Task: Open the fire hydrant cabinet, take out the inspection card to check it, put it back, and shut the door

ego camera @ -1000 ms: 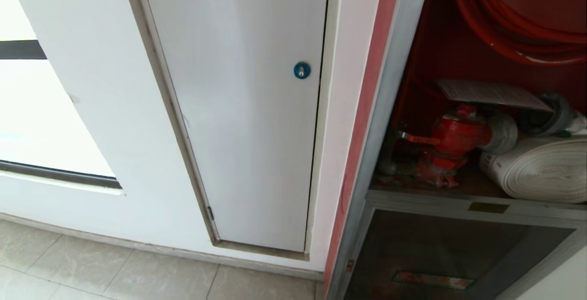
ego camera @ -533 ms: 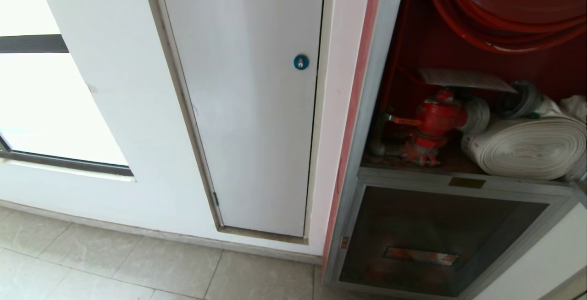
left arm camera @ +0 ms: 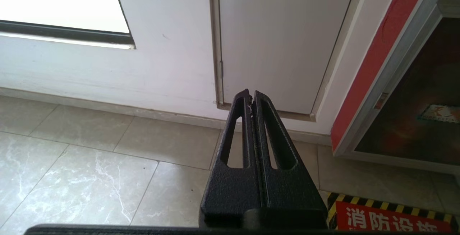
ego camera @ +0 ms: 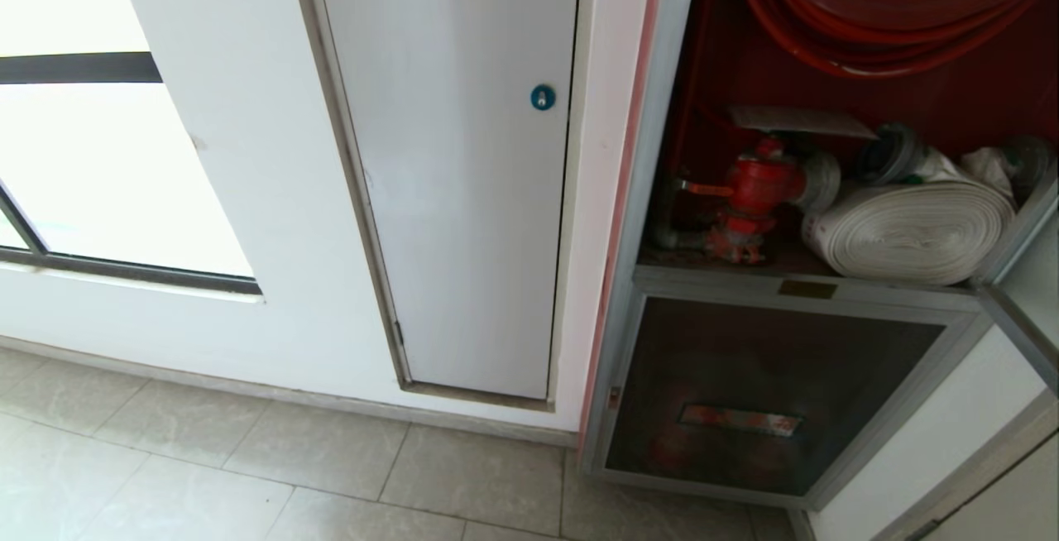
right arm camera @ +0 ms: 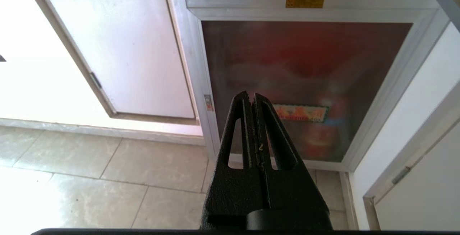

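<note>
Pale floor tiles run under a white wall with a window at nine o'clock and a white panel at centre. At three o'clock the fire hydrant cabinet stands open, the inspection card lying atop the red valve beside the rolled hose. Left gripper and right gripper hang low, fingers pressed together, empty.

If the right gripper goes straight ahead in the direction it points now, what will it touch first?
Most likely the lower dark glass panel of the fire hydrant cabinet. The right gripper, shut and empty, points at the panel's lower part, near its red label. Nothing shows in between, though depth is unclear.
</note>
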`<state>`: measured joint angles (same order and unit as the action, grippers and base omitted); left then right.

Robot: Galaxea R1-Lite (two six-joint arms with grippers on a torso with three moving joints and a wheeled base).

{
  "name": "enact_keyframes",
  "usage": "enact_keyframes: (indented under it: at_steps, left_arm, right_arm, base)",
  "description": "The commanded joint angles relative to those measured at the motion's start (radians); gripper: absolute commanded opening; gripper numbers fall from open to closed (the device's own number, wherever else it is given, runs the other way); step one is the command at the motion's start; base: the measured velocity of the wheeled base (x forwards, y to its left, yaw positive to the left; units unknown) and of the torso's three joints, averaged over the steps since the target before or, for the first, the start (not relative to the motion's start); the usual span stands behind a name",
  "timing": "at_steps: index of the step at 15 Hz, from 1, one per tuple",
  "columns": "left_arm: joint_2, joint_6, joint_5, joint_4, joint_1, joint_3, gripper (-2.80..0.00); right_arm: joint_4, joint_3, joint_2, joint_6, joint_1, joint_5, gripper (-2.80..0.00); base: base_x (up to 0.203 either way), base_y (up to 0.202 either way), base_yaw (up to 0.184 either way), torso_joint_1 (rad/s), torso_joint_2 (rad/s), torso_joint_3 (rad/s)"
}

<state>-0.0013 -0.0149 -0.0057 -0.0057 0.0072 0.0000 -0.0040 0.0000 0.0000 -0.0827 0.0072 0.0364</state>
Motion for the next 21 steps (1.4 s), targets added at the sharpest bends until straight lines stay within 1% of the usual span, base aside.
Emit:
enact_keyframes:
  at_steps: [1, 6, 8, 21]
  left_arm:
    - [0.001, 0.0, 0.0, 0.0, 0.0, 0.0, -2.8]
    - [0.001, -0.002, 0.0, 0.0, 0.0, 0.0, -2.8]
    - [0.001, -0.001, 0.0, 0.0, 0.0, 0.0, -2.8]
    - [0.001, -0.001, 0.0, 0.0, 0.0, 0.0, -2.8]
  right_arm:
    - [-0.001, 0.0, 0.002, 0.0, 0.0, 0.0, -2.8]
    - [-0.001, 0.0, 0.002, 0.0, 0.0, 0.0, -2.8]
    - [-0.001, 0.0, 0.002, 0.0, 0.0, 0.0, -2.8]
    - [-0.001, 0.0, 0.001, 0.0, 0.0, 0.0, -2.8]
  base:
    - [-0.196, 0.0, 0.001, 0.007, 0.0, 0.006]
    - [-0.195, 0.0, 0.0, 0.002, 0.0, 0.004]
    - [-0.127, 0.0, 0.006, -0.005, 0.0, 0.0]
    - [0.0, 0.0, 0.0, 0.0, 0.0, 0.0]
